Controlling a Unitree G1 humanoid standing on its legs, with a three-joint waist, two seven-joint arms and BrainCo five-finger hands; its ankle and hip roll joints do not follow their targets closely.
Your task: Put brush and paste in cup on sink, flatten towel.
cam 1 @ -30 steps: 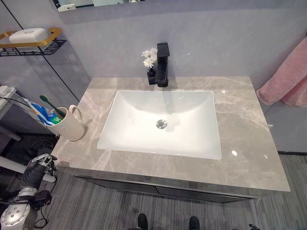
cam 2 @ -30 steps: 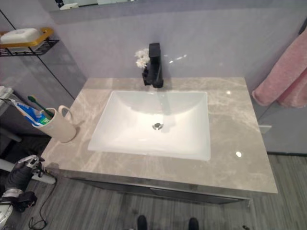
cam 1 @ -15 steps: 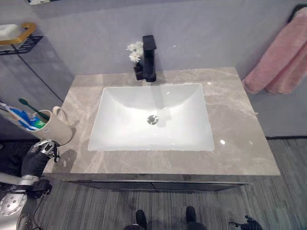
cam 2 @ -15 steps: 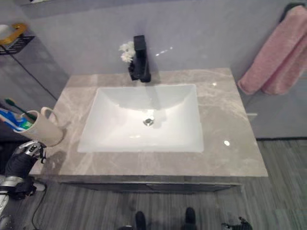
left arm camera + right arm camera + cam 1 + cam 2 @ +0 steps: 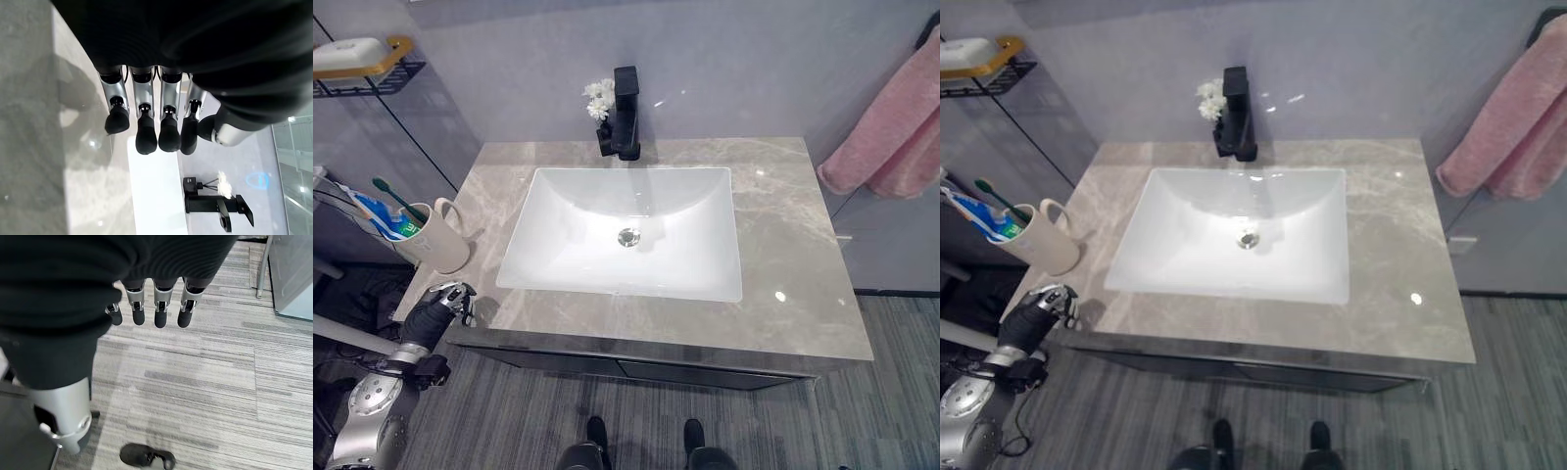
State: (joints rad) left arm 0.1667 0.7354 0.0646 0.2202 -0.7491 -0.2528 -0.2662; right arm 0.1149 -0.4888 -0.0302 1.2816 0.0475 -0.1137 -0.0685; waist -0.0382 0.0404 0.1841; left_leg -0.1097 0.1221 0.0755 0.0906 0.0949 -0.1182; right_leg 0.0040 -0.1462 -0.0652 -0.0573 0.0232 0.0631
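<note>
Standing at nine o'clock on the counter (image 5: pixel 783 245), the cup (image 5: pixel 438 238) holds the toothbrush (image 5: pixel 395 199) and toothpaste (image 5: pixel 374 213); the left hand (image 5: pixel 445 301) sits just below it at the counter edge, apart. A pink towel (image 5: pixel 896 132) hangs bunched at two o'clock. Left wrist view: fingers (image 5: pixel 146 129) relaxed, holding nothing. Right wrist view: the right hand (image 5: pixel 146 308) hangs relaxed above the floor (image 5: pixel 195 382).
</note>
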